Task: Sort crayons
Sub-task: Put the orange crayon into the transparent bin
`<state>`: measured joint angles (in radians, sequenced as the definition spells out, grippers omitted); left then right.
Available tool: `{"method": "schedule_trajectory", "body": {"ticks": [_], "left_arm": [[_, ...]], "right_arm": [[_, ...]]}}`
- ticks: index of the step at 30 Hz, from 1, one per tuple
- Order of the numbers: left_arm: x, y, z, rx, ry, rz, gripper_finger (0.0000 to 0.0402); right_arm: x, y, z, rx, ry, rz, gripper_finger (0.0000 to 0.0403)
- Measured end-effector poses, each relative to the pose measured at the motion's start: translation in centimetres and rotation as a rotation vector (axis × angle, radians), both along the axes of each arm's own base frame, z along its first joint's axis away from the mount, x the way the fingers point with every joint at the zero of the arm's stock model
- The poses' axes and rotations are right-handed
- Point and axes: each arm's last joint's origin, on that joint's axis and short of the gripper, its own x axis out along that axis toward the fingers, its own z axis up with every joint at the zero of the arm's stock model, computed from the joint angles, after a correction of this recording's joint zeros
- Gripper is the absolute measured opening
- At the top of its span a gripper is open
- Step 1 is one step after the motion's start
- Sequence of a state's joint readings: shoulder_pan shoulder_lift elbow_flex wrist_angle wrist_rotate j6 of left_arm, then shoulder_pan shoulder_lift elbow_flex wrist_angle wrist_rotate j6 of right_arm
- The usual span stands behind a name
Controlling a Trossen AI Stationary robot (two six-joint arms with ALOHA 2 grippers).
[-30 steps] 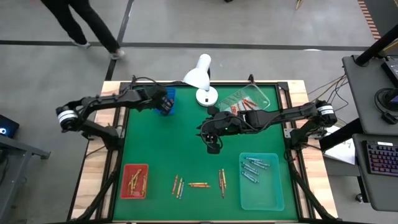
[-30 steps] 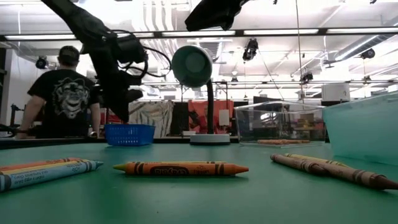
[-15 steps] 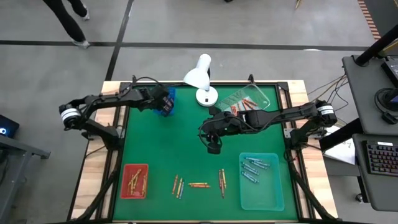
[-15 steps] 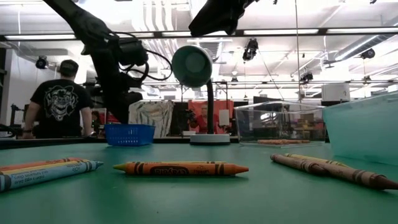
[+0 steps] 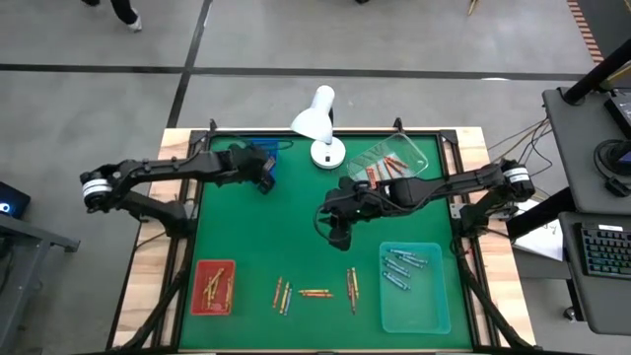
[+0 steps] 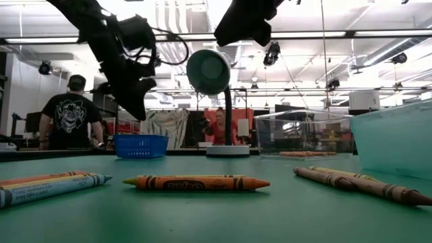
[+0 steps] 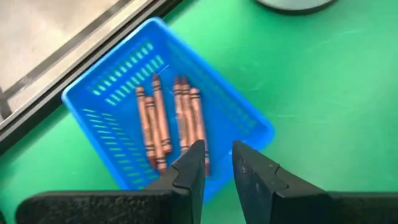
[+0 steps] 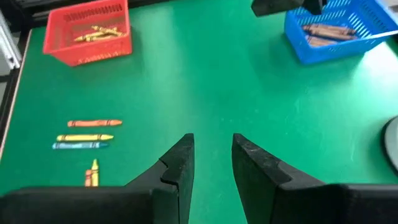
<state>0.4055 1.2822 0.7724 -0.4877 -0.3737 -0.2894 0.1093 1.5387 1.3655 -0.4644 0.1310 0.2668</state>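
Several loose crayons lie flat on the green mat near the table's front edge: a left group (image 5: 282, 294), an orange one (image 5: 315, 293) and a brown pair (image 5: 352, 287). They also show in the low view (image 6: 196, 182). My left gripper (image 7: 217, 163) is open and empty, hovering at the near side of the blue basket (image 7: 168, 118), which holds brown crayons (image 7: 180, 118). My right gripper (image 8: 211, 155) is open and empty, above the middle of the mat (image 5: 340, 232).
A red tray (image 5: 214, 287) with yellow crayons sits at the front left. A light teal tray (image 5: 415, 288) with blue crayons sits at the front right. A clear box (image 5: 396, 158) with red crayons and a white lamp (image 5: 320, 123) stand at the back. People stand beyond the table.
My left gripper has risen a little and drawn back slightly toward the table's front edge. My right gripper has shifted slightly toward the right edge. A person has walked off behind the table.
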Motion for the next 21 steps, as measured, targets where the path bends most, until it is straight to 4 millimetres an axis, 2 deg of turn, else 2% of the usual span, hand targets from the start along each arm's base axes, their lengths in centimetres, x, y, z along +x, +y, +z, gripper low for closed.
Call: {"method": "schedule_trajectory", "body": {"ticks": [12, 21], "left_arm": [[1.4, -5.8, 0.9, -0.002, -0.084, -0.158, 0.0064], [3.1, -11.1, 1.7, -0.129, -0.267, -0.273, 0.0064]], "right_arm": [[-0.5, 2.7, -0.1, 0.006, 0.013, 0.071, 0.0092], [-1.1, 3.0, -0.7, -0.028, 0.096, 0.099, 0.0082]]}}
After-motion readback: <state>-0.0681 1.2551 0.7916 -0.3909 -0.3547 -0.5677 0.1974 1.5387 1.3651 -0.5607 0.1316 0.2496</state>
